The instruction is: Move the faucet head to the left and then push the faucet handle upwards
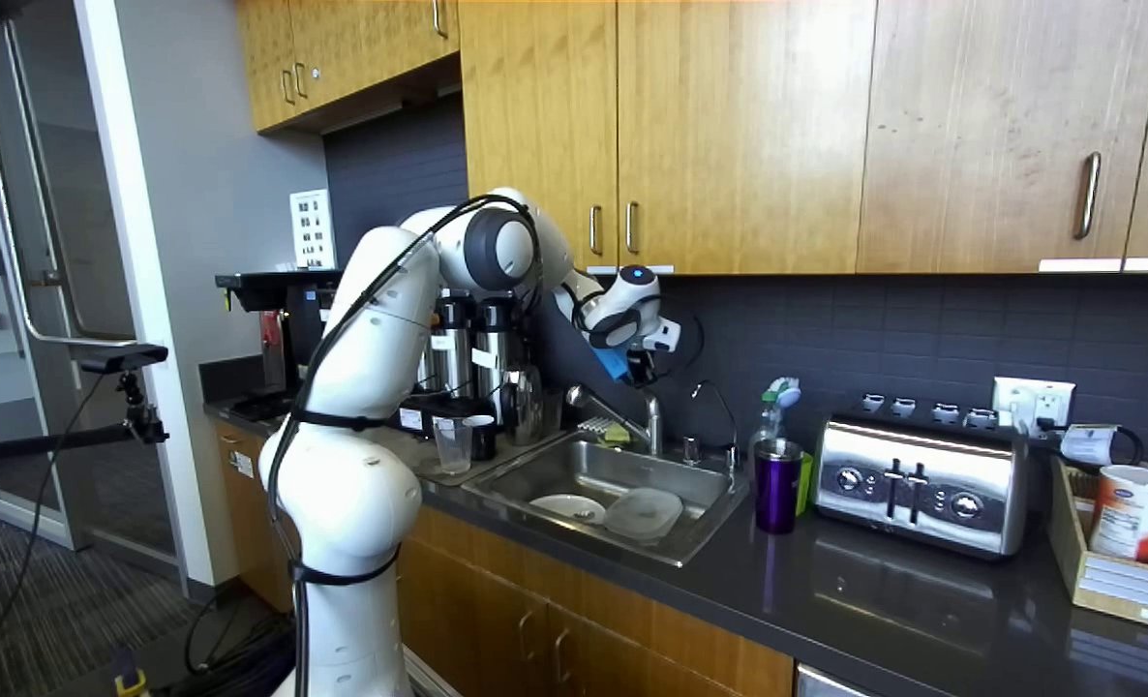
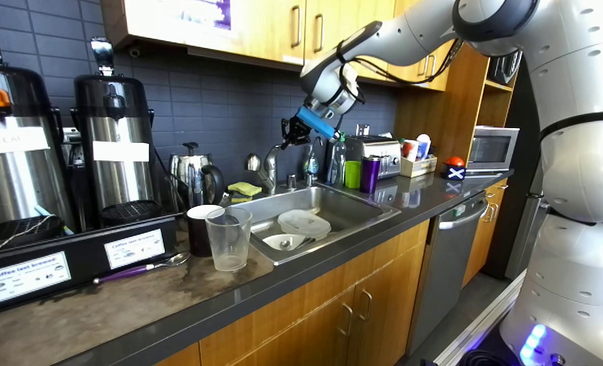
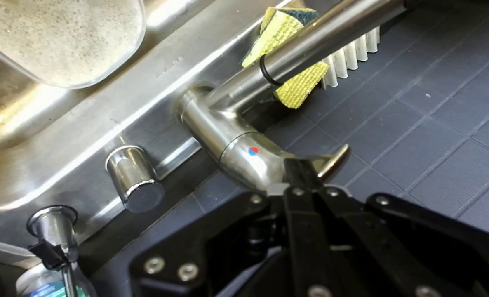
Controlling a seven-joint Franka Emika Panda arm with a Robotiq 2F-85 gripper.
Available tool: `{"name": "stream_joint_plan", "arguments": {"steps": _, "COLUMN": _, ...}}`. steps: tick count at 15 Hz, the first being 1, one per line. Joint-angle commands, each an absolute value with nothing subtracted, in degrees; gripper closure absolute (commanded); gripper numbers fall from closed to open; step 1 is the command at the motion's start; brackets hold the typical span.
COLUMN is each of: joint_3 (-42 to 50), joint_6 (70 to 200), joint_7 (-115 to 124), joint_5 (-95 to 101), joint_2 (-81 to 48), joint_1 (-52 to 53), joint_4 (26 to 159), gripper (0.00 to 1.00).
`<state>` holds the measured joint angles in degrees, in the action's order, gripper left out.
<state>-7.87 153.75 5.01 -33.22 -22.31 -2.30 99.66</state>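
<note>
The silvery faucet head (image 1: 579,396) is the end of the thin spout and points left of the faucet body in both exterior views (image 2: 253,162). In the wrist view the spout (image 3: 310,43) runs to the upper right and its end is dark at the frame edge. The faucet handle (image 3: 336,161) is a short metal lever on top of the body, with a red and blue dot below it. My gripper (image 3: 300,165) is shut and holds nothing; its fingertips overlap the handle's base in the wrist view. Whether they touch it I cannot tell. In both exterior views the gripper (image 2: 286,136) hangs just above the faucet.
The steel sink (image 1: 526,484) holds a plastic container (image 1: 644,513) and a bowl. Yellow sponges (image 3: 304,84) lie behind the spout. A short metal cylinder (image 3: 133,177) and a small thin tap (image 1: 729,416) stand beside the faucet. A purple cup (image 1: 777,489) and toaster (image 1: 922,484) are right of the sink.
</note>
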Motion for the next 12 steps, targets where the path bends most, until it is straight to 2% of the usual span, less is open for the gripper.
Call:
{"name": "stream_joint_plan", "arguments": {"steps": 1, "joint_3": -8.8, "joint_6": 152.6, "joint_7": 5.7, "joint_5": -35.7, "joint_2": -21.4, "joint_1": -2.7, "joint_4": 99.9, "gripper": 1.00}}
{"name": "stream_joint_plan", "arguments": {"steps": 12, "joint_3": -8.0, "joint_6": 154.0, "joint_7": 4.0, "joint_5": -34.5, "joint_2": -20.6, "joint_1": -1.5, "joint_4": 104.3, "gripper": 1.00}}
